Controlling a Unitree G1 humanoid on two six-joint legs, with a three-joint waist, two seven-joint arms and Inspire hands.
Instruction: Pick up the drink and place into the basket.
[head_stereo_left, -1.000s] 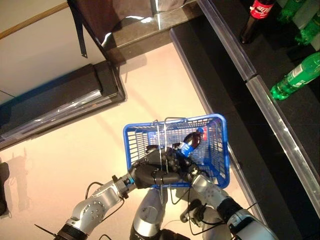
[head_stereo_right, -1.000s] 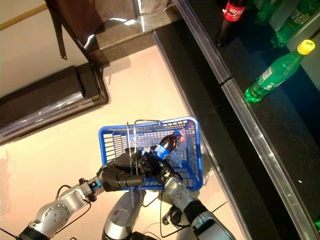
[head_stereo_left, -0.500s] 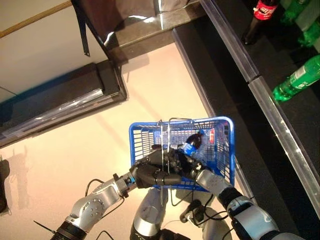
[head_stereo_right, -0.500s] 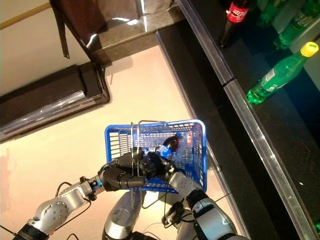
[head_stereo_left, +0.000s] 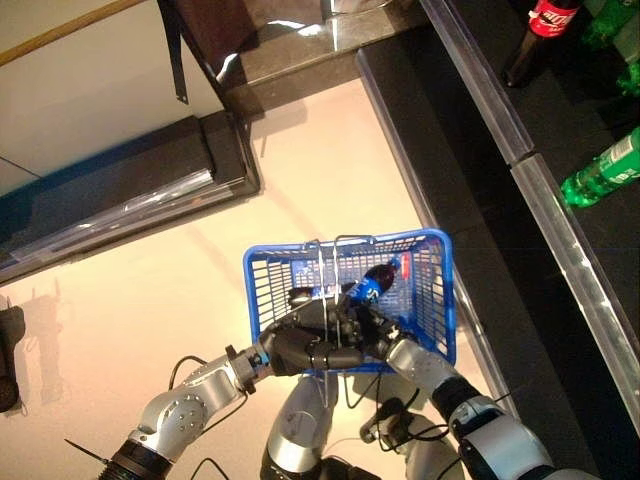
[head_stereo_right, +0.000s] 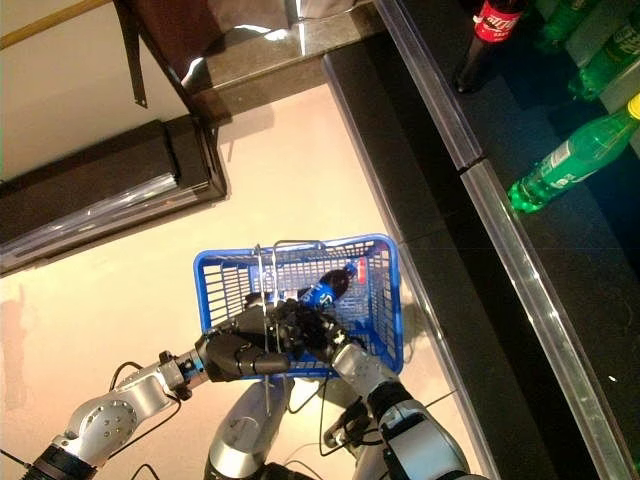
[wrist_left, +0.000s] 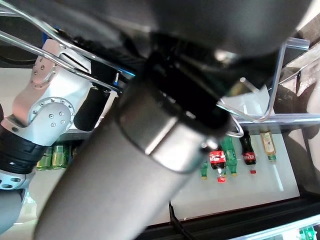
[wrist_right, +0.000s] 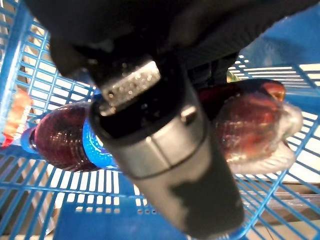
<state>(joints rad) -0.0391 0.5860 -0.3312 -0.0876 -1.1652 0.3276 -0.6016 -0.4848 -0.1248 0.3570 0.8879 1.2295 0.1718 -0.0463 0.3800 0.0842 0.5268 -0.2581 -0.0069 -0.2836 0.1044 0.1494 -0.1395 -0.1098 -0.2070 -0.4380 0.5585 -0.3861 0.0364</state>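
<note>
Gripping the wire handle (head_stereo_left: 327, 300) of the blue basket (head_stereo_left: 440, 300), the left hand (head_stereo_left: 300, 350) sits at the basket's near rim with its dark fingers curled around the metal loop. Just to its right, the right hand (head_stereo_left: 372, 325) reaches over the same near rim into the basket, its fingers opening around the lower body of the drink (head_stereo_left: 368, 285), a dark cola bottle with a blue label. The right wrist view shows the bottle (wrist_right: 65, 142) lying inside the basket against the blue mesh, the hand (wrist_right: 150, 115) across its middle. The bottle slants with its cap toward the far right corner of the basket, and a small red-and-white item (head_stereo_left: 406, 268) lies just beyond that cap, against the far wall. The basket hangs over a pale floor (head_stereo_left: 200, 260). To the right runs a dark shelf (head_stereo_left: 480, 180) edged with a clear strip, bearing a green bottle (head_stereo_left: 600, 172) standing upright and, farther away, a red-labelled cola bottle (head_stereo_left: 540, 35). On the far left stands a dark low cabinet (head_stereo_left: 120, 190).
</note>
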